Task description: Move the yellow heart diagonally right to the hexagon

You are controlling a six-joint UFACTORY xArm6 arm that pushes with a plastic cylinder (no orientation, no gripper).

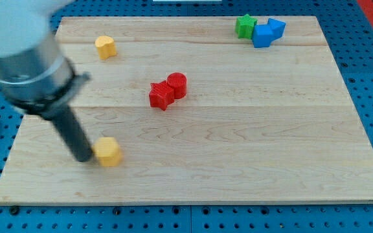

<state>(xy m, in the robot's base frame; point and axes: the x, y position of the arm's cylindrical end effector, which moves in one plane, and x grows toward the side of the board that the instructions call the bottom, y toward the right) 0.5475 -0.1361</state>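
The yellow heart [105,46] lies flat near the table's [238,162] top-left corner. The yellow hexagon [109,152] lies flat near the table's bottom-left, well below the heart.

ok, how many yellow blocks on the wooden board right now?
2. One yellow heart-like block near the view's top left; one yellow hexagon-like block at lower left, with my tip against its left side. The arm may hide others.

Arm enters from view's top-left, rod slanting down-right; my tip [85,157] on board.
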